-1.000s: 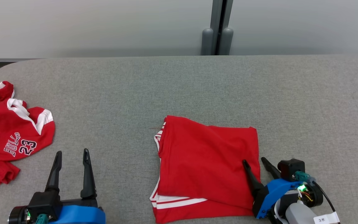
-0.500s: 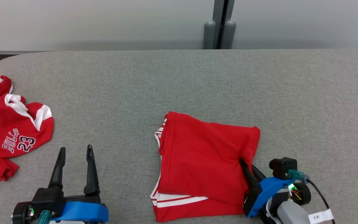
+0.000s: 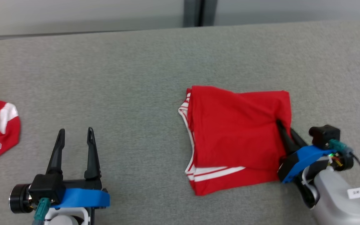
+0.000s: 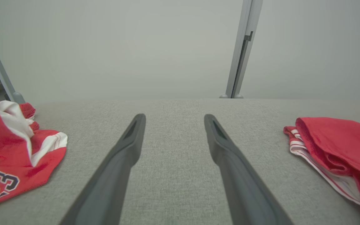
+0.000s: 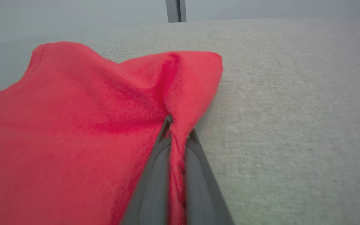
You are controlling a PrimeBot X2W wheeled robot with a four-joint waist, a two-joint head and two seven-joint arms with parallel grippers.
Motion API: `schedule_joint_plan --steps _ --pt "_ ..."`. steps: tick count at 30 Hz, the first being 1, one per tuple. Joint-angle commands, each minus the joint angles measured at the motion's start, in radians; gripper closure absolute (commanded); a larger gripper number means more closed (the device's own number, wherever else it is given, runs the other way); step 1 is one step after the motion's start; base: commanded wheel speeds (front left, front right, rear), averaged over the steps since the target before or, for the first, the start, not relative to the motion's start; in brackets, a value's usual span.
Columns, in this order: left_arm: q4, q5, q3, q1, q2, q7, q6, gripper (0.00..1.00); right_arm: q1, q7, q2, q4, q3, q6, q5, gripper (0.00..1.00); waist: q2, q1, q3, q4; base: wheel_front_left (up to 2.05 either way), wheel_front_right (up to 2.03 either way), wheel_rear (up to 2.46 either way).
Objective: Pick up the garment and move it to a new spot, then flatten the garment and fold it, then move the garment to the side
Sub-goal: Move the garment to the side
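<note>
A: Item one?
B: One red garment [image 3: 236,137], folded to a rough rectangle, white stripes showing along its left and near edges, is lying right of centre on the grey table [image 3: 130,75].
A: Who is holding it?
B: The right gripper [image 3: 285,126] is pinching its right edge, fingers clamped together, bunching the cloth. The left gripper [image 3: 75,132] is hovering, fingers spread wide, holding nothing.
</note>
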Motion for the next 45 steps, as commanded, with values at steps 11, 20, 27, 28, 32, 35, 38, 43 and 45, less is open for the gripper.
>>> schedule_joint_plan --steps 11,20,27,28,32,35,38,43,45 --pt "-0.044 0.040 0.005 -0.099 0.004 -0.005 -0.018 0.00 -0.035 0.000 -0.082 -0.083 -0.074 -0.001 -0.009 1.00 -0.0002 -0.0001 0.104 -0.152 0.00 0.00 0.00" --pt "-0.068 0.055 0.020 -0.144 0.015 -0.004 -0.024 0.00 -0.060 -0.001 -0.072 -0.148 -0.101 -0.001 -0.032 1.00 -0.0002 -0.0001 0.153 -0.197 0.00 0.00 0.00" --pt "-0.102 0.066 0.025 -0.168 0.019 -0.004 -0.024 0.00 -0.206 -0.001 -0.139 -0.146 -0.049 -0.001 -0.066 1.00 -0.0002 -0.0001 0.198 -0.180 0.00 0.00 0.00" --pt "-0.108 0.068 0.026 -0.172 0.021 -0.004 -0.024 0.00 -0.235 -0.001 -0.156 -0.135 -0.039 -0.001 -0.071 1.00 -0.0002 -0.0001 0.207 -0.178 0.00 0.00 0.00" --pt "-0.132 0.073 0.026 -0.185 0.027 -0.004 -0.022 0.00 -0.351 0.000 -0.234 -0.087 0.004 -0.001 -0.075 1.00 -0.0002 -0.0001 0.248 -0.166 0.00 0.00 0.00" --pt "-0.150 0.077 0.023 -0.198 0.028 -0.004 -0.022 0.00 -0.426 0.011 -0.304 -0.032 0.040 -0.001 -0.066 1.00 -0.0002 -0.0001 0.275 -0.161 0.00 0.00 0.00" --pt "-0.168 0.082 0.020 -0.207 0.032 -0.004 -0.018 0.00 -0.487 0.021 -0.352 0.022 0.051 -0.001 -0.051 1.00 -0.0002 -0.0001 0.298 -0.159 0.00 0.00 0.00" --pt "-0.197 0.095 0.008 -0.227 0.040 -0.004 -0.015 0.00 -0.576 0.025 -0.423 0.101 0.078 -0.001 -0.031 1.00 -0.0002 -0.0001 0.339 -0.156 0.00 0.00 0.00" --pt "-0.206 0.097 0.005 -0.231 0.045 -0.004 -0.016 0.00 -0.608 0.023 -0.438 0.130 0.089 -0.001 -0.019 1.00 -0.0002 -0.0001 0.354 -0.158 0.00 0.00 0.00"
